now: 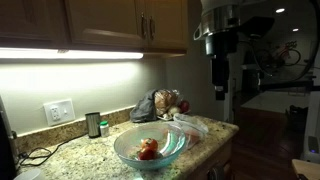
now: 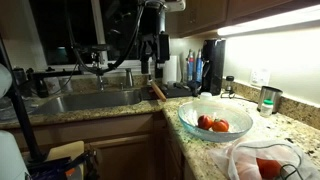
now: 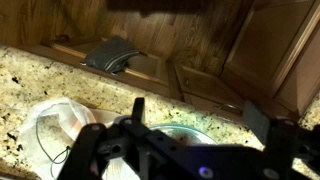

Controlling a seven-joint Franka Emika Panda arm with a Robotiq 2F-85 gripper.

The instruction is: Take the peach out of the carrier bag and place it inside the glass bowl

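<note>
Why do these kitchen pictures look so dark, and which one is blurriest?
In both exterior views the under-cabinet light strip glares white and everything else is dim; the glass bowl catches its shine. The wrist view is blurriest: the gripper up close is a dark smear.

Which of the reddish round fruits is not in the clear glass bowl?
The reddish fruit inside the translucent white plastic carrier bag; the other two fruits lie together in the clear glass bowl.

A bowl (image 2: 198, 130) sits on the counter (image 2: 295, 128) with fruit (image 2: 212, 124) in it, between the sink (image 2: 95, 100) and a bag (image 2: 245, 155) just beside it.
</note>
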